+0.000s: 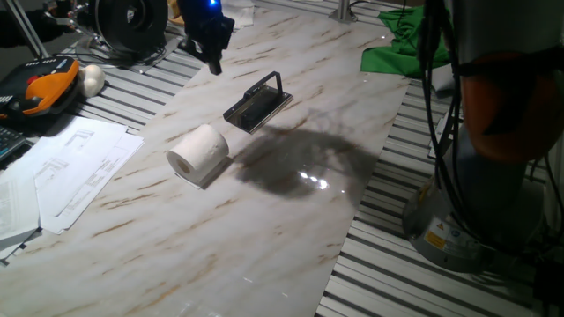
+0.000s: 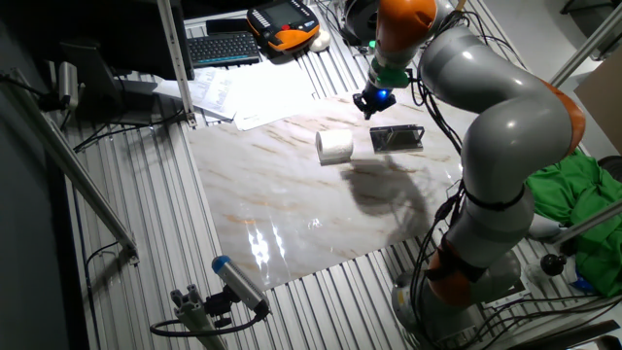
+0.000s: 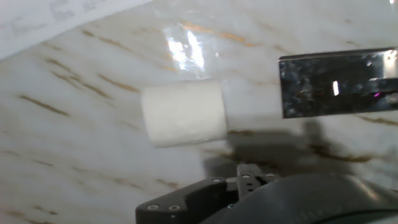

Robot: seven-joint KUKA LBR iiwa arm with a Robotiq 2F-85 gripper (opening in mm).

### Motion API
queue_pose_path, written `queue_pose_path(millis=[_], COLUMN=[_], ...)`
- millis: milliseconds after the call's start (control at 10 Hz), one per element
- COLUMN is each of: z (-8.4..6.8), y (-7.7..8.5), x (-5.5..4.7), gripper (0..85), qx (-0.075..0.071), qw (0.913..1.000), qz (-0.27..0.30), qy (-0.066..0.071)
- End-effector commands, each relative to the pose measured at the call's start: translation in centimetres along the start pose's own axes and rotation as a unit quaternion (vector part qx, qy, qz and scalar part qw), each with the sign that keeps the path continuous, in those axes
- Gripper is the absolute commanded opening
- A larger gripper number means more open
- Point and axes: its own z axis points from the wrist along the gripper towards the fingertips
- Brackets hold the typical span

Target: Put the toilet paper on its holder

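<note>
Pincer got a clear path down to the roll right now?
Probably yes. The roll lies on its side on bare marble, apart from the holder, with nothing on top of it. The pincer hangs above the table beyond the holder, holding nothing visible. Whether it is open cannot be told.

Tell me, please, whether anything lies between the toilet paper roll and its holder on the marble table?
Nothing visible does. The toilet paper lies on its side beside the holder, with only bare marble between them. The gripper hangs above, with clear air below it.
</note>
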Motion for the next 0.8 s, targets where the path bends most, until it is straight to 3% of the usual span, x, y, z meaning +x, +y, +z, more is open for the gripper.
queue_pose_path(millis=[0,100,300,500,700], z=[-0.06,-0.06,-0.06,-0.06,-0.06], y=[0.02,0.02,0.02,0.02,0.02], x=[0.0,0.0,0.0,0.0,0.0], gripper=[0.0,0.0,0.0,0.0,0.0], qx=[-0.033,-0.023,-0.022,-0.032,-0.048], qw=[0.944,0.9393,0.9302,0.9226,0.9226], qz=[0.327,0.341,0.364,0.383,0.383], qy=[-0.024,-0.034,-0.037,-0.029,-0.01])
